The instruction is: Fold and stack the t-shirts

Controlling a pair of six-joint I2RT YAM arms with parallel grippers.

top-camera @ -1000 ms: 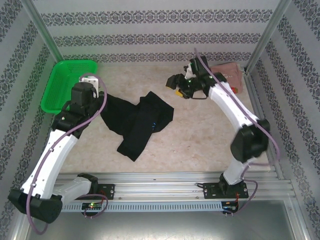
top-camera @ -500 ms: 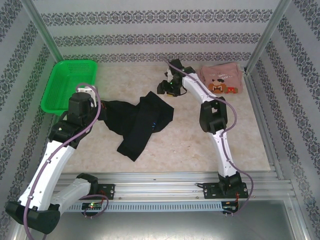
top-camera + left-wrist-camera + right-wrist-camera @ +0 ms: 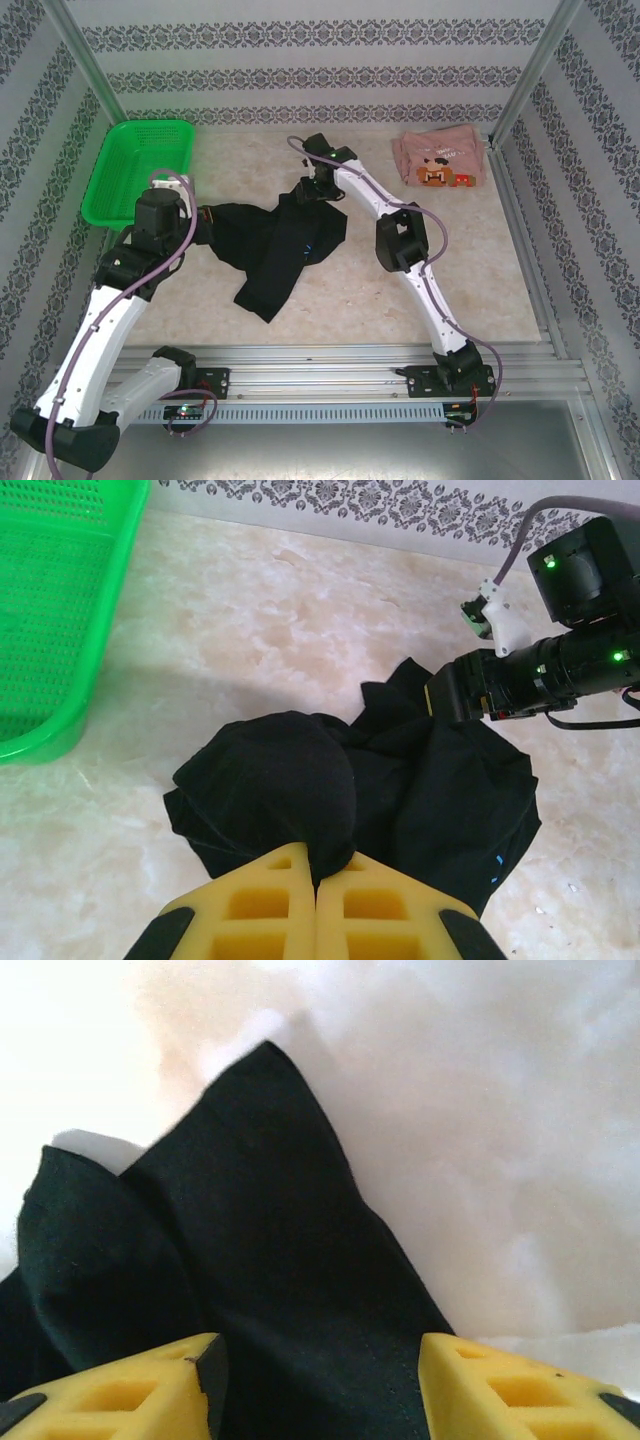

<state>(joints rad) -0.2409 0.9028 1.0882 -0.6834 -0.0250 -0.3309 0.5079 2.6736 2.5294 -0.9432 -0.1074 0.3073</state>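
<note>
black tee [image 3: 275, 245] looks limp, light, crumpled mid-table — left gripper [image 3: 316, 880] clamped on its left bunch, right gripper [image 3: 318, 1352] spread wide over the far corner — i'd take hems, not bulk.

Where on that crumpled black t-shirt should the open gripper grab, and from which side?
Probably the pointed far corner of the black t-shirt, taken from above. It lies flat on the table, sticking out between the open fingers of the right gripper, while the left gripper pinches the bunched opposite end.
</note>
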